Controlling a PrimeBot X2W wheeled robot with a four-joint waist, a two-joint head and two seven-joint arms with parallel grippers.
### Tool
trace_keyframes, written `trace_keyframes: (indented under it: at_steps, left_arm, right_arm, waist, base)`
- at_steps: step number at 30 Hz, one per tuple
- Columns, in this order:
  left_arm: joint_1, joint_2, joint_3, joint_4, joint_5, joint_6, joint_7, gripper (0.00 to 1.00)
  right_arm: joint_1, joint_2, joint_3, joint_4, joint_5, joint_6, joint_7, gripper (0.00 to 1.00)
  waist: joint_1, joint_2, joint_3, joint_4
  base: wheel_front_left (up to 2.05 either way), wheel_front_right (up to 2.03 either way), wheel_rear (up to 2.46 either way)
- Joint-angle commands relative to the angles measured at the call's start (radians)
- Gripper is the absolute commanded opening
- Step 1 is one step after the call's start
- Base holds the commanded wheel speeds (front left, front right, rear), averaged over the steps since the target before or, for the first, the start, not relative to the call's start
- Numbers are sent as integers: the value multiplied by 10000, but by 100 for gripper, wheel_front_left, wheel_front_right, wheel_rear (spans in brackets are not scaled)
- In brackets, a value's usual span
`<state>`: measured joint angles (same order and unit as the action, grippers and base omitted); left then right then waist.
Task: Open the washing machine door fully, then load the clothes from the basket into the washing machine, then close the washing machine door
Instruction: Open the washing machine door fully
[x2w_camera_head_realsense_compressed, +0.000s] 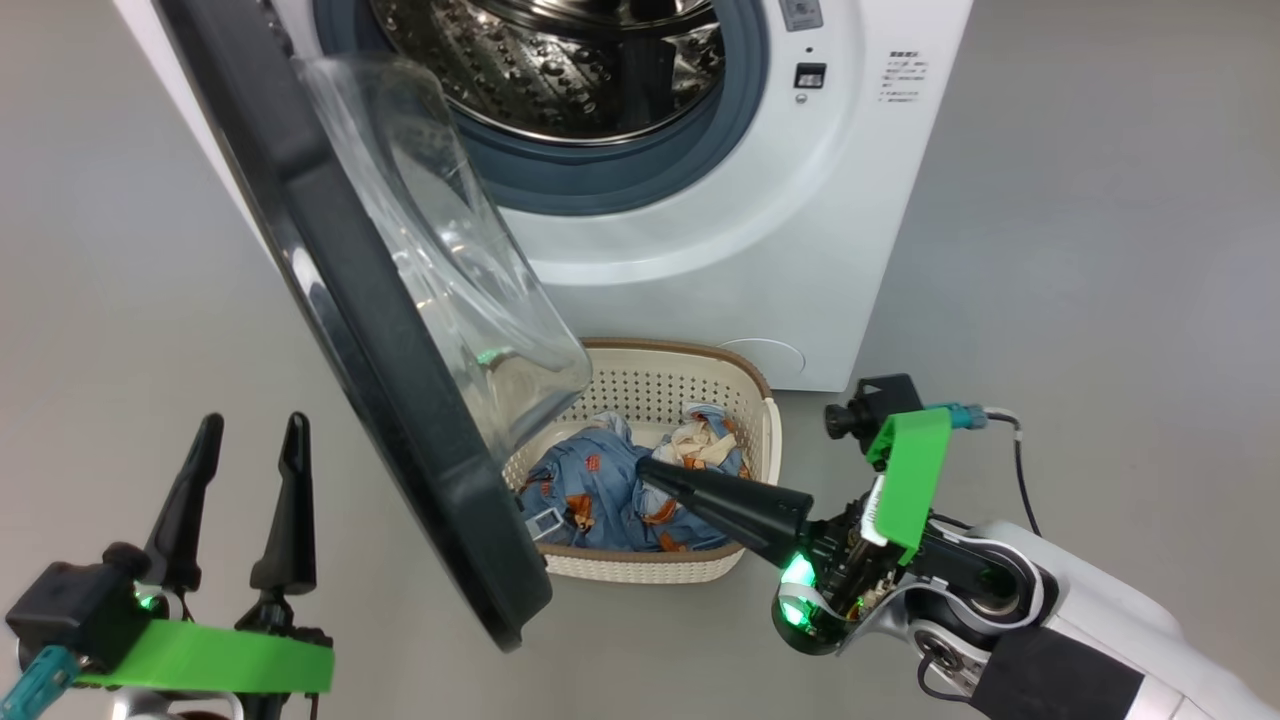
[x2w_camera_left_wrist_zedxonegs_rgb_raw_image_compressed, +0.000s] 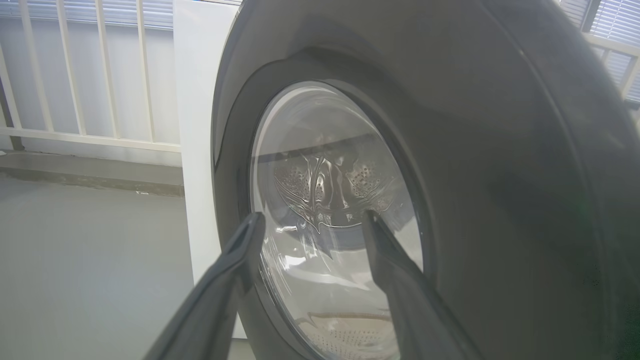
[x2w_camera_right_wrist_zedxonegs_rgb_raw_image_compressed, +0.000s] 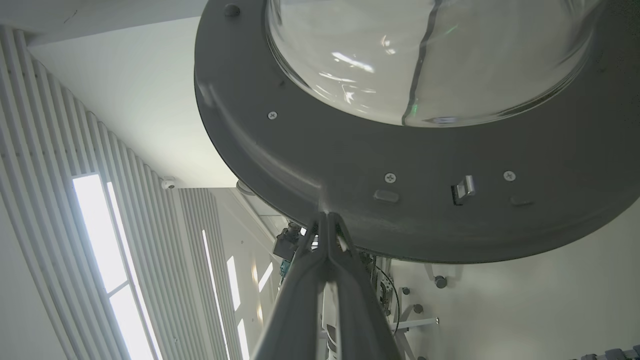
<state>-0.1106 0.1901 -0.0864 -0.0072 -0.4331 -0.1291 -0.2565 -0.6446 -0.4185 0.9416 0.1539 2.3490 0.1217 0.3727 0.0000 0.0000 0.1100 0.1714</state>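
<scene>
Standing swung out from the washing machine (x2w_camera_head_realsense_compressed: 760, 250), the washing machine door (x2w_camera_head_realsense_compressed: 400, 400) hangs partly open, its black rim edge-on in the head view and its clear glass bowl (x2w_camera_head_realsense_compressed: 450, 250) bulging toward the steel drum (x2w_camera_head_realsense_compressed: 560, 70). On the door's inner side, the basket (x2w_camera_head_realsense_compressed: 650, 385) sits on the floor just behind the door's lower edge, with the clothes (x2w_camera_head_realsense_compressed: 590, 490) heaped inside it.

The right gripper (x2w_camera_head_realsense_compressed: 645, 467) is also on that inner side. Its two fingers are pressed together with nothing between them, and the tip lies over the clothes, pointing toward the door. In the right wrist view the tip (x2w_camera_right_wrist_zedxonegs_rgb_raw_image_compressed: 327, 217) comes up against the door's inner rim (x2w_camera_right_wrist_zedxonegs_rgb_raw_image_compressed: 350, 165), near a small metal latch (x2w_camera_right_wrist_zedxonegs_rgb_raw_image_compressed: 464, 188). Whether it touches cannot be told.

On the door's outer side, the left gripper (x2w_camera_head_realsense_compressed: 253, 422) is held apart from the rim, fingers spread wide and holding nothing. Its wrist view looks between them (x2w_camera_left_wrist_zedxonegs_rgb_raw_image_compressed: 310, 217) at the outer face (x2w_camera_left_wrist_zedxonegs_rgb_raw_image_compressed: 500, 175).
</scene>
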Motion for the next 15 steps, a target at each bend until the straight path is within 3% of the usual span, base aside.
trace_keyframes:
  at_steps: [1,2,3,15]
  left_arm:
    - [-104,188,438,-288,164,-16,-53,100]
    - [-62,181,470,-294,172,-16,-53,100]
    - [-23,174,497,-302,179,-16,-53,100]
    - [159,129,565,-310,129,-16,-53,100]
  right_arm:
    - [314,-25,-228,-321,-207,90,-297,48]
    - [412,-17,-309,-377,-285,90,-419,82]
    - [503,-23,-364,-414,-360,90,-517,100]
    - [966,52,-958,-498,-1793,90,-1785,100]
  waist:
    - [0,0,-73,-103]
    - [0,0,-96,-150]
    - [0,0,-111,-193]
    - [0,0,-162,-532]
  base:
    - [0,0,0]
    - [0,0,0]
    - [0,0,0]
    - [0,0,0]
